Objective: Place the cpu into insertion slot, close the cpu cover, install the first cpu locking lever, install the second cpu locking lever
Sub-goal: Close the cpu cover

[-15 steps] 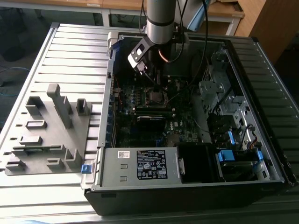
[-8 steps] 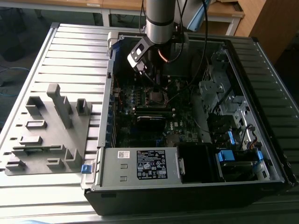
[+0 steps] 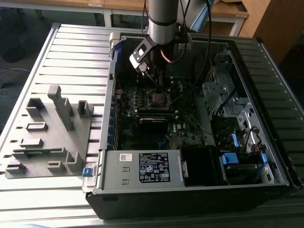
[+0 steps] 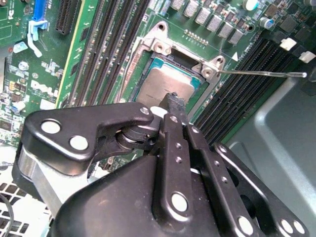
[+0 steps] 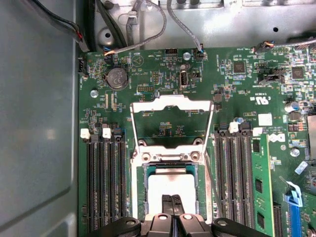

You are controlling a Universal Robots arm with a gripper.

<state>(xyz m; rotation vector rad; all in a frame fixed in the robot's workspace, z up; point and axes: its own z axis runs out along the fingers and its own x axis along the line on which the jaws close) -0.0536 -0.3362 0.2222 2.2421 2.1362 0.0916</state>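
The cpu (image 5: 170, 183) lies flat in the insertion slot (image 5: 140, 183), its grey-silver top (image 4: 165, 83) facing up. The cpu cover (image 5: 170, 102) is swung open and back from the slot, and green board shows through its window. My gripper (image 5: 172, 198) is shut, its two narrow black fingers pressed together with the tips (image 4: 174, 100) at or just above the cpu's top. A thin wire locking lever (image 4: 266, 74) sticks out sideways from the slot, unlatched. In the exterior view the gripper (image 3: 159, 91) reaches down into the open computer case over the slot (image 3: 159, 99).
Long black memory slots (image 5: 104, 182) run along both sides of the slot. Case walls (image 5: 39, 123) and loose cables (image 5: 148, 29) hem the board in. A grey fixture plate (image 3: 47, 137) lies at the exterior view's left, and a power supply (image 3: 142, 168) sits at the case front.
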